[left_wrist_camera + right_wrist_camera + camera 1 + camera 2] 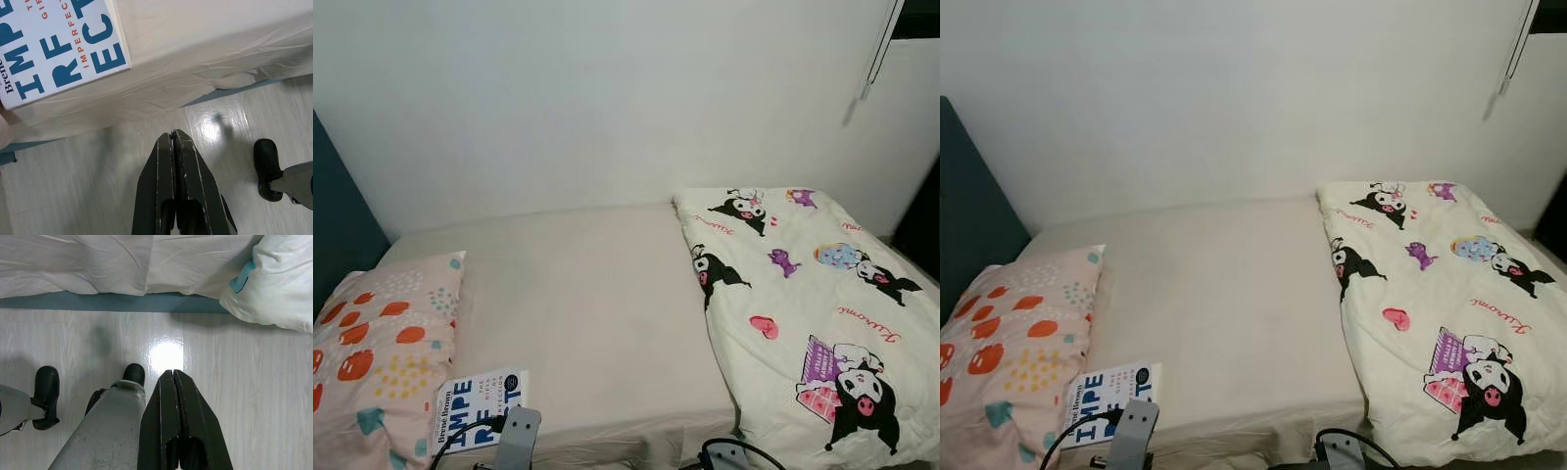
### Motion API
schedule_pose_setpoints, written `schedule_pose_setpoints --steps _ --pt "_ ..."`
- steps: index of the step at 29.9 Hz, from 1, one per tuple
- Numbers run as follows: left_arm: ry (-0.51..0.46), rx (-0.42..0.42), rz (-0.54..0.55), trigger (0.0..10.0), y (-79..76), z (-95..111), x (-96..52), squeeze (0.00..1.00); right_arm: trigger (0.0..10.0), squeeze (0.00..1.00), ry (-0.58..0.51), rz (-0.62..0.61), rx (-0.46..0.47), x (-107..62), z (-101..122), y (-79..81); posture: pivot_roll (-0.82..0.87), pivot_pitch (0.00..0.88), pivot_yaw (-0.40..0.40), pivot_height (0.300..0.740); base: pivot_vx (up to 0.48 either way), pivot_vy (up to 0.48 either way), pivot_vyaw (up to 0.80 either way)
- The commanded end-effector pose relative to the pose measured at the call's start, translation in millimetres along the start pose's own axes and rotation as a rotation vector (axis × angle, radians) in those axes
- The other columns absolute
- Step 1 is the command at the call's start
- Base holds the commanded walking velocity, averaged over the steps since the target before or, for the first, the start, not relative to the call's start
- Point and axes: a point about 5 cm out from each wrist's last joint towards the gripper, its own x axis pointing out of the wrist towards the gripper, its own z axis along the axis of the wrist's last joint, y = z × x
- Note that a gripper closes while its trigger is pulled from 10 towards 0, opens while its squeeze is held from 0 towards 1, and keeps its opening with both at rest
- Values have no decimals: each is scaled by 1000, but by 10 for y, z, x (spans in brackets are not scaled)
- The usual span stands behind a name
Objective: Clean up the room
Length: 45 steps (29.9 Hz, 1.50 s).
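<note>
Left eye view looks down on a bed with a pale sheet, set against a white wall; a pillow with orange and teal spots lies at the near left, and a white book with blue letters lies just beside it at the near edge of the mattress; a cream blanket printed with black cartoon figures covers the right part of the bed, from the far wall to the near edge; a dark headboard stands at the far left; the left gripper hangs low over the pale wooden floor near the side of the bed, its two black fingers pressed together and holding nothing, with the book on the mattress edge beyond it; the right gripper also hangs over the floor, fingers closed and empty, near the robot's black feet
</note>
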Motion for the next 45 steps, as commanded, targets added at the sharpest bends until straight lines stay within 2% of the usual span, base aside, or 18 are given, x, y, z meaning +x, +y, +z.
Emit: schedule_pose_setpoints --steps 1,45 --pt "12 -13 16 10000 37 -49 -16 0 10000 0 -4 3 -10 1 9 24 19 18 7 740 0 0 0" --pt "12 -14 8 10000 0 -47 -14 0 10000 0 -7 10 -10 0 7 19 12 30 14 740 0 0 0"
